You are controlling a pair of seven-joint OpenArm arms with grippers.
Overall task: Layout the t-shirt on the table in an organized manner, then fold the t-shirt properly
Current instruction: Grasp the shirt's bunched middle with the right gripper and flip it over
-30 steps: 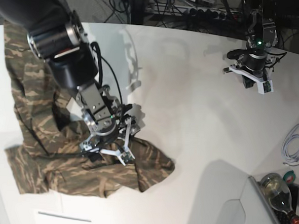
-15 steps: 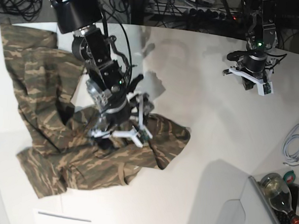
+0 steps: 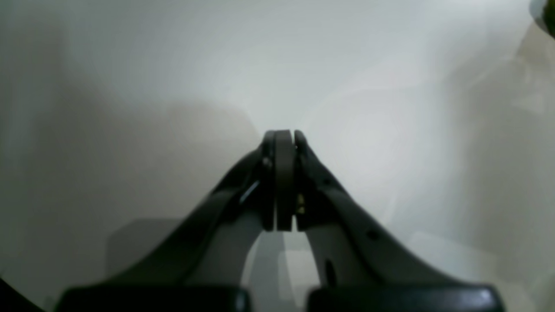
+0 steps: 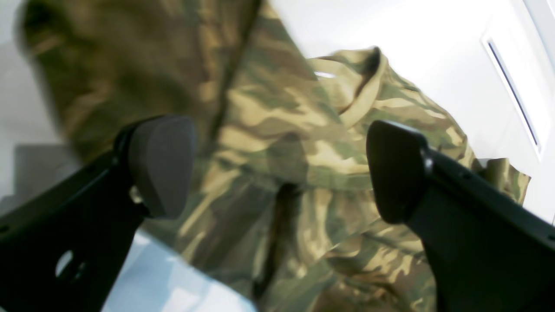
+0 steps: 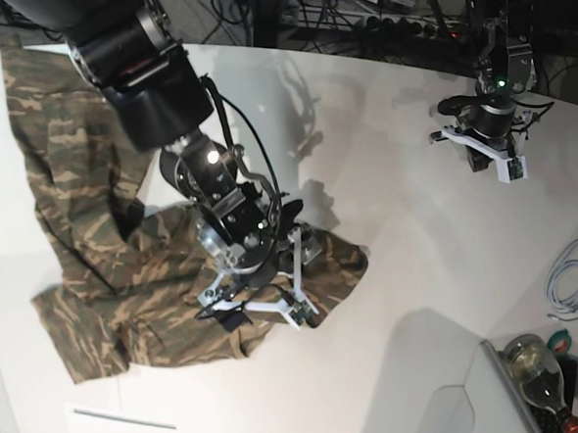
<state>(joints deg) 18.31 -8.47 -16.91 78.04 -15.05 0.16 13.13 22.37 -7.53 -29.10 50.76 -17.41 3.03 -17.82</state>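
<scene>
The camouflage t-shirt [image 5: 82, 224] lies crumpled on the left part of the white table [image 5: 395, 243]. My right gripper [image 5: 254, 308] hangs open just over the shirt's right-hand bunched edge, and nothing is between its fingers. In the right wrist view the t-shirt [image 4: 277, 130] fills the space below the open gripper [image 4: 277, 169], and its tan collar [image 4: 360, 99] shows beyond the fingers. My left gripper [image 5: 489, 160] is far from the cloth at the table's far right. It is shut and empty [image 3: 282, 138] above the bare table [image 3: 368, 65].
A white cable [image 5: 570, 278] lies at the right edge. A bottle [image 5: 539, 374] and a green tape roll [image 5: 559, 341] sit at the bottom right beside a grey bin wall [image 5: 493, 406]. Cables and equipment lie beyond the far edge.
The right arm swung up and right, then down to the shirt's right edge. The shirt's lower right part has shifted to the right. The left arm has not moved.
</scene>
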